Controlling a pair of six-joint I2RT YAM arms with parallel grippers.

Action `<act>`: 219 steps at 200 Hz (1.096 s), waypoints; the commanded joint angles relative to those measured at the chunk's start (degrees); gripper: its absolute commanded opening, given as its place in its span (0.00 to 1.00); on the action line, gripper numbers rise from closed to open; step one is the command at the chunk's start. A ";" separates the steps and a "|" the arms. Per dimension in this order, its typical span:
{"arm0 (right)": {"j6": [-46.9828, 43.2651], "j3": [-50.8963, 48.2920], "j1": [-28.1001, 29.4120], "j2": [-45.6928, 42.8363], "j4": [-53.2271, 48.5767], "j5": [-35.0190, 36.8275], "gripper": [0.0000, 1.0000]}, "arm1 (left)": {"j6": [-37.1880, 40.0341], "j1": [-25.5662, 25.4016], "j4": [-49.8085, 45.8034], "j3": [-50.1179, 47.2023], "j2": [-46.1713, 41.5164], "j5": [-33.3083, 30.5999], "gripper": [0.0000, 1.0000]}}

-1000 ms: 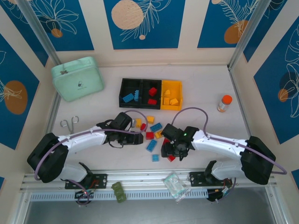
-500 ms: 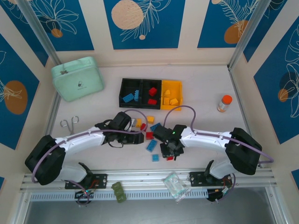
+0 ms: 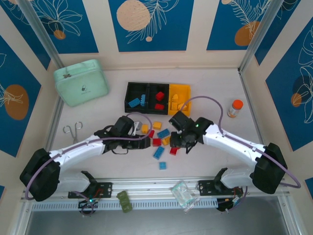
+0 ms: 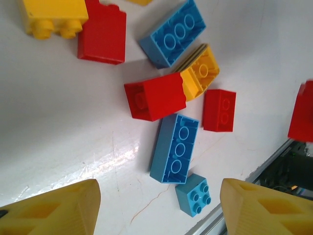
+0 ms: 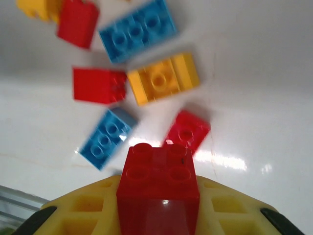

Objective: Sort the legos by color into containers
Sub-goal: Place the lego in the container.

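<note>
Loose legos in blue, red and yellow-orange lie mid-table (image 3: 159, 142). My right gripper (image 5: 159, 198) is shut on a red brick (image 5: 159, 178), held above a long blue brick (image 5: 105, 138), a red one (image 5: 187, 129) and an orange one (image 5: 163, 78). In the top view the right gripper (image 3: 181, 139) hangs at the pile's right edge. My left gripper (image 4: 159, 210) stands open over a long blue brick (image 4: 174, 148) and a small blue brick (image 4: 194, 194), holding nothing; it sits at the pile's left side (image 3: 143, 142). The containers (image 3: 157, 87) stand behind, holding blue, red and yellow bricks.
A mint-green case (image 3: 80, 82) sits at the back left and scissors (image 3: 72, 130) lie left of my left arm. An orange-capped bottle (image 3: 235, 108) stands at the right. A dark green packet (image 3: 124, 201) and a clear bag (image 3: 182, 193) rest on the front rail.
My right gripper shut on a red brick near the front of the pile and lifted it back toward the bins. The left gripper shifted only slightly and stayed open.
</note>
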 commanded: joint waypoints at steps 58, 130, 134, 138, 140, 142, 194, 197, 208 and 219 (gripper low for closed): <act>-9.86 24.85 -9.98 22.47 4.50 -6.64 0.27 | -2.01 5.16 -3.75 1.20 -6.57 -2.90 0.65; -9.02 47.31 -13.65 44.55 2.09 -10.19 0.29 | -3.33 5.80 -7.78 0.17 -9.78 -4.86 0.65; -8.95 48.36 -13.75 45.59 2.07 -10.53 0.29 | -3.33 5.82 -7.91 0.18 -9.79 -4.88 0.65; -8.80 49.41 -13.87 46.60 2.01 -10.78 0.29 | -3.27 5.84 -8.12 0.17 -9.83 -4.94 0.65; -8.75 49.87 -13.88 47.09 1.90 -10.83 0.29 | -3.32 5.81 -8.20 0.17 -9.86 -4.96 0.65; -8.69 50.84 -13.96 47.91 1.65 -11.06 0.29 | -3.26 5.84 -8.24 0.24 -9.87 -4.92 0.65; -7.81 61.90 -14.08 57.02 -1.73 -12.58 0.32 | -3.32 6.11 -9.63 0.26 -9.85 -5.40 0.65; -7.78 62.10 -14.06 57.32 -1.72 -12.64 0.32 | -3.31 6.16 -9.65 0.26 -9.85 -5.41 0.65; -7.63 62.80 -14.15 58.01 -2.00 -12.58 0.34 | -3.24 6.20 -9.87 0.35 -9.79 -5.41 0.65; -7.52 63.37 -14.13 58.51 -2.34 -12.51 0.37 | -3.15 6.27 -9.97 0.44 -9.82 -5.36 0.65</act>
